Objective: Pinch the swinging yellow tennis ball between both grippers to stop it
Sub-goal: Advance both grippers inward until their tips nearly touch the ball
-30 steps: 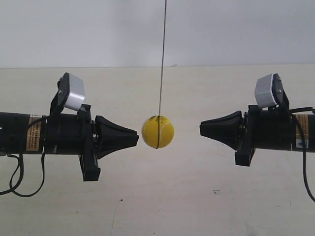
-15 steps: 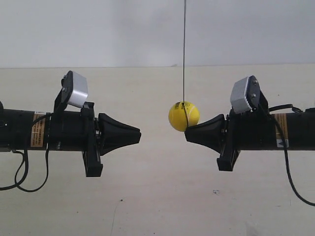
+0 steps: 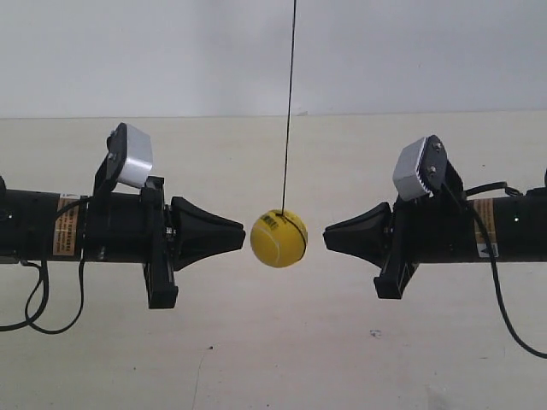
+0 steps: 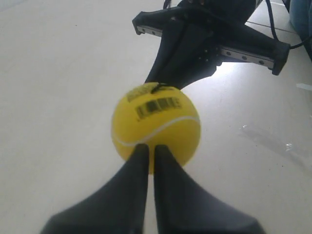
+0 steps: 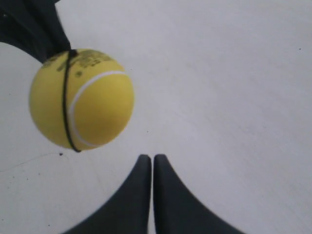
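The yellow tennis ball (image 3: 279, 240) hangs on a thin black string (image 3: 289, 111) between two cone-tipped grippers. The arm at the exterior view's left carries my left gripper (image 3: 242, 235), shut, its tip almost at the ball. In the left wrist view the ball (image 4: 156, 124) fills the space just past the shut tip (image 4: 147, 147), barcode print facing me; contact is unclear. My right gripper (image 3: 326, 237) is shut, with a small gap to the ball. In the right wrist view the ball (image 5: 83, 97) sits off to one side of the tip (image 5: 148, 157).
A pale tabletop (image 3: 282, 342) lies below and a white wall (image 3: 171, 51) stands behind. Black cables (image 3: 34, 299) loop under the arm at the exterior view's left, and another cable (image 3: 513, 316) hangs at the right edge.
The ball swung from the right gripper's tip back toward the left gripper and dropped slightly. The right arm came inward over the second; the left arm barely moved.
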Controlling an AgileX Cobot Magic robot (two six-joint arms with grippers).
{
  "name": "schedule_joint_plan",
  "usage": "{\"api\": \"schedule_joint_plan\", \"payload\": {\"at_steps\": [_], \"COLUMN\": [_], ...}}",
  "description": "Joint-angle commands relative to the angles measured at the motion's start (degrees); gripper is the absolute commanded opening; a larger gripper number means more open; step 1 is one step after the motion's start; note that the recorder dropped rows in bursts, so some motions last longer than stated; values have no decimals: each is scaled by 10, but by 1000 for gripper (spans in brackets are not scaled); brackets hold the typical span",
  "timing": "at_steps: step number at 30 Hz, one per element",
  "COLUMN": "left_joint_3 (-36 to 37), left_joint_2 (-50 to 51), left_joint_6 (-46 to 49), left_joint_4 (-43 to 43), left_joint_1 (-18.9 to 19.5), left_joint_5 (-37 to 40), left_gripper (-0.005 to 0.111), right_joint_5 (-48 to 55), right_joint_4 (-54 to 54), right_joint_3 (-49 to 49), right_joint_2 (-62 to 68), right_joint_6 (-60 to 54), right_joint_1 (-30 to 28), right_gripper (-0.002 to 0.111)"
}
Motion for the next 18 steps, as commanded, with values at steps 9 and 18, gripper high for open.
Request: {"api": "schedule_joint_plan", "payload": {"at_steps": [9,18], "left_joint_3": [-2,-2], "left_joint_2": [0,0], "left_joint_6": [-4,-11], "left_joint_4": [18,27], "left_joint_1": [-3,-3], "left_joint_5": [-39,-39], "left_gripper": [5,5], "right_joint_5": [-33,-51], "right_joint_4": [-14,-17], "right_joint_3": [-3,-3], "right_joint_2": [-1,-1], "right_joint_6": [18,22], "right_joint_1": [0,0], "right_gripper": [0,0]}}
